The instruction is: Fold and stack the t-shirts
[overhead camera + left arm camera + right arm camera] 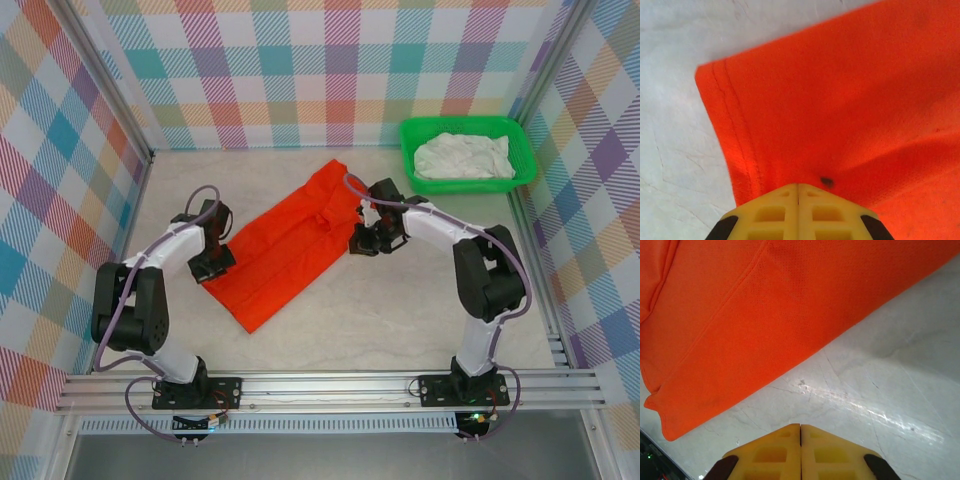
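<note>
Orange shirt (285,250) mid-frame on table (400,320), left gripper (799,186) closed empty above its left edge, right gripper (800,426) clenched empty beside its right edge

top: high, near side, facing down | wrists: close, facing down | shared: orange t-shirt (290,245)

The orange-red t-shirt (290,245) was bright and plain, with one small dark speck (827,181), on a pale grey-white marbled table (400,330). The white t-shirt (465,157) filled a vivid green basket (470,187) at the far right corner, and the walls (300,60) were pastel plaid. The left gripper (798,187) and right gripper (800,427) were yellow with black sides.
</note>
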Motion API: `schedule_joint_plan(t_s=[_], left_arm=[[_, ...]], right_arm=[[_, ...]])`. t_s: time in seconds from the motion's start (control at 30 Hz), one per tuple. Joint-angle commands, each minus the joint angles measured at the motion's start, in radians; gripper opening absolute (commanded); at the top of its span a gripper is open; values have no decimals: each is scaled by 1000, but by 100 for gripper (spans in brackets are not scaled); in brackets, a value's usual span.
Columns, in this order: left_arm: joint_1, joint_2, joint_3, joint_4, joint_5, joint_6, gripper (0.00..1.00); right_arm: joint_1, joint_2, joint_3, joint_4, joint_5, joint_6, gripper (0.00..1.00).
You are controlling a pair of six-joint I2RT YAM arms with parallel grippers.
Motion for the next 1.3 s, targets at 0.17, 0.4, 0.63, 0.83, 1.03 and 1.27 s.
schedule_joint_plan(t_s=[0.17,0.4,0.63,0.83,1.03,1.27], left_arm=[[-34,35,-126,53,-6,-65,0],[-62,97,-147,88,5,-82,0],[-139,76,-195,108,32,-131,0],[-281,-10,-278,126,61,-231,1],[-425,-77,-351,169,103,-357,2],[-609,-99,-381,222,122,-525,3]], right_arm=[[43,88,131,-11,-29,28,9],[43,195,286,-66,38,50,13],[28,326,452,-156,157,69,14],[-10,429,569,-234,184,37,16],[-33,550,726,-306,181,-4,17],[-60,732,1038,-458,166,-82,18]])
